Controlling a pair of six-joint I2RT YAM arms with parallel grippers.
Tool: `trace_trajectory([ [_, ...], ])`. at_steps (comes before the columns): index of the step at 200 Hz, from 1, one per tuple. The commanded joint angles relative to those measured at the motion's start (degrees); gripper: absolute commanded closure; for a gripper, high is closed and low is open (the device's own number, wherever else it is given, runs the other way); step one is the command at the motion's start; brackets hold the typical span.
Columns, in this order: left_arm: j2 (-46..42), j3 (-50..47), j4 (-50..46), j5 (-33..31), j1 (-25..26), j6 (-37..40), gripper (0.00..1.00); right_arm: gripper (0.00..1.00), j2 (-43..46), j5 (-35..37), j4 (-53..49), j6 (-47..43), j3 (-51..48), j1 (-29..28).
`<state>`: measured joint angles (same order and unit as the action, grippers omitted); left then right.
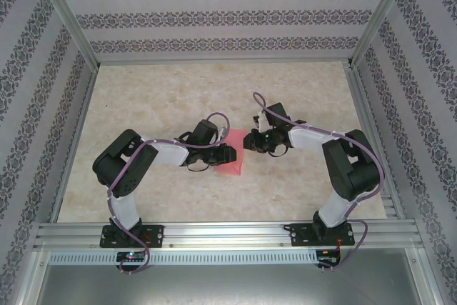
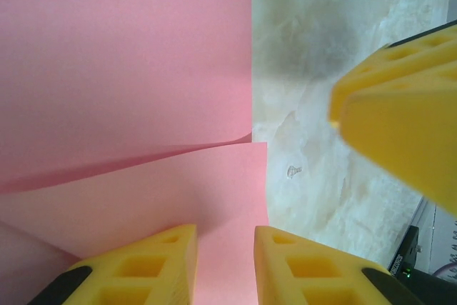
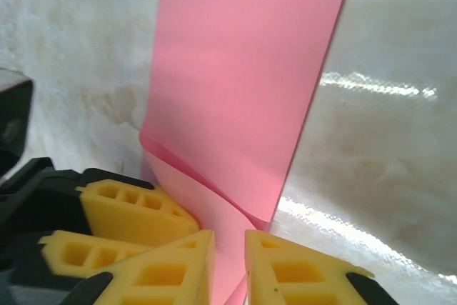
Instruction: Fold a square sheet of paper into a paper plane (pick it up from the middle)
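The square sheet of paper (image 1: 234,164) is pink-red and lies mid-table, partly folded, between my two grippers. In the left wrist view the paper (image 2: 121,69) covers the left side, with a raised crease running across it. My left gripper (image 2: 225,239) stands over the paper's right edge with its jaws a little apart and the sheet showing in the gap. The right gripper's yellow finger (image 2: 400,119) juts in from the right. In the right wrist view the paper (image 3: 243,83) stretches away from my right gripper (image 3: 229,239), whose jaws are slightly apart around the paper's near folded edge. The left gripper's fingers (image 3: 128,208) sit just beside it.
The tabletop (image 1: 164,98) is pale and marbled, with patterned walls on three sides and a metal rail (image 1: 228,233) along the near edge. Both arms bend inward and their grippers (image 1: 230,153) (image 1: 255,141) almost touch.
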<state>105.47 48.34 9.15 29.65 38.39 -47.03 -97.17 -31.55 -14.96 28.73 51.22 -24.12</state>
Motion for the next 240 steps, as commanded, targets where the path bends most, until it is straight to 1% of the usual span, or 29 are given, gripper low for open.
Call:
trace_trajectory([
  [1,1.0,0.4,-3.8,-2.2,0.6,-0.7,0.72,0.83,-0.3,-0.8,-0.4,-1.1,-0.3,-1.3],
  [28,1.2,0.3,-3.8,-2.6,0.5,-1.1,0.73,0.86,-2.6,-2.1,0.6,-0.6,0.5,-2.9],
  [72,1.2,0.2,-3.9,-2.9,0.6,-1.7,0.75,0.89,-6.3,-2.0,0.4,-0.4,1.8,-3.3],
  [111,0.3,0.5,-3.1,-2.0,0.5,-1.9,0.76,0.89,-8.4,-0.3,-1.7,-1.8,2.6,-3.3],
  [142,-2.6,1.4,-1.3,-1.5,0.6,-1.8,0.74,0.89,-9.4,1.1,-3.5,-3.2,2.9,-3.4],
  [164,-3.6,2.7,-4.3,-4.8,0.6,-0.8,0.74,0.89,-9.8,1.7,-4.1,-3.8,3.0,-3.4],
  [182,-2.7,3.4,-6.7,-7.4,0.5,-0.3,0.74,0.89,-10.1,1.8,-4.2,-4.1,3.0,-3.3],
  [202,-1.3,4.1,-8.6,-9.5,0.5,-0.5,0.75,0.89,-10.4,2.1,-4.5,-4.3,2.9,-3.4],
  [227,-0.5,4.4,-12.5,-13.7,0.5,-1.0,0.75,0.89,-10.6,2.4,-4.6,-4.4,3.0,-3.5],
  [240,-0.3,4.0,-13.4,-14.4,0.5,-1.3,0.75,0.89,-10.7,2.8,-4.9,-4.5,3.0,-3.5],
])
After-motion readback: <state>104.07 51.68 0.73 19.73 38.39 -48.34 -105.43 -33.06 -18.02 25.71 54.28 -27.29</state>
